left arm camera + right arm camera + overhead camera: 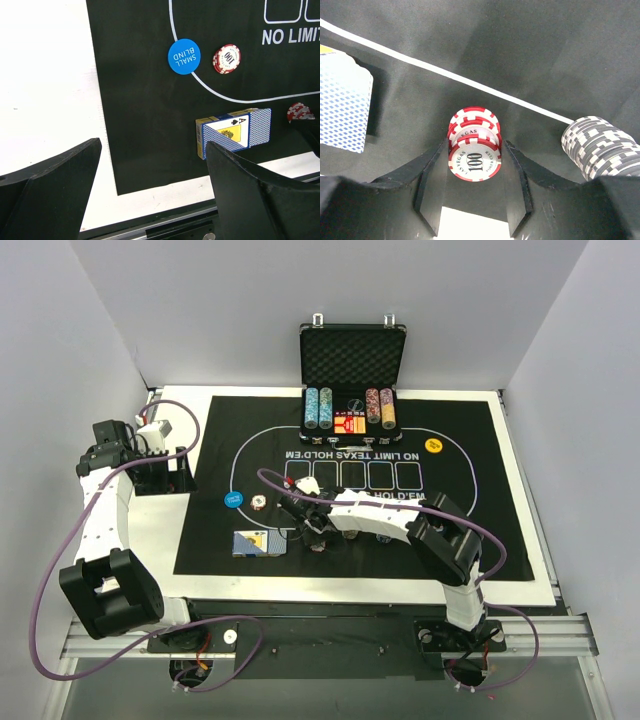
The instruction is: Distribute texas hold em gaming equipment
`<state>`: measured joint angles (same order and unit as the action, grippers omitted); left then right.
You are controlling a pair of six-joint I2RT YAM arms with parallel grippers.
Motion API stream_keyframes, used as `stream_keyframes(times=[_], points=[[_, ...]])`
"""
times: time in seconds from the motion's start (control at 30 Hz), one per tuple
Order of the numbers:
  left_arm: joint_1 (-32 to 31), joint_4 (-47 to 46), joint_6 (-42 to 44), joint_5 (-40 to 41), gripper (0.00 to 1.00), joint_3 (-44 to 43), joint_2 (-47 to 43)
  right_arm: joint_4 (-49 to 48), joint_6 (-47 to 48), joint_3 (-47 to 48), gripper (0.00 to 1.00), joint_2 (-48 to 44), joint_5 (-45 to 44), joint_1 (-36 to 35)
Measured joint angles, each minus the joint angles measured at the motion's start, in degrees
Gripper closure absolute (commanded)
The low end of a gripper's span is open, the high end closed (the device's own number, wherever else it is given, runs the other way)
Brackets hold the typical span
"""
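red chip stack (pixel 471 131) sat lower centre of the right wrist view between the right jaws, grip unclear. probably light, slick, loose discs, best pinched low on the striped edges. left jaws gaped empty.

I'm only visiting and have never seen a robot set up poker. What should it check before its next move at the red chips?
1. Right gripper lined up on the red chip stack: ok, one finger stands on each side.
2. Firm hold on the stack: cannot tell, contact is unclear.
3. Stack neat: not ok, a lower chip's face peeks out, so the chips sit offset.
4. Grey chip stack outside the jaws: ok, it stands apart to one side.
5. Left gripper out of the way: ok, open, holding nothing, far from the chips.
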<state>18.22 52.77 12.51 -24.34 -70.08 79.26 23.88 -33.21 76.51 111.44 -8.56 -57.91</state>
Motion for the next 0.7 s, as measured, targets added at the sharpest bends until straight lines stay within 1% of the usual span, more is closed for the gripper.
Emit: stream_keyframes(times=[0.3,0.57,0.7], points=[[0.0,0.0,0.0,0.0,0.03,0.0,0.0,0.9,0.0,0.0,0.74,-0.3,0.0,0.1],[0.0,0.0,0.0,0.0,0.03,0.0,0.0,2.6,0.0,1.9,0.75,-2.3,0.5,0.8],[0.0,0.0,0.0,0.0,0.03,0.0,0.0,4.0,0.1,4.3,0.75,-2.8,1.5,2.4]])
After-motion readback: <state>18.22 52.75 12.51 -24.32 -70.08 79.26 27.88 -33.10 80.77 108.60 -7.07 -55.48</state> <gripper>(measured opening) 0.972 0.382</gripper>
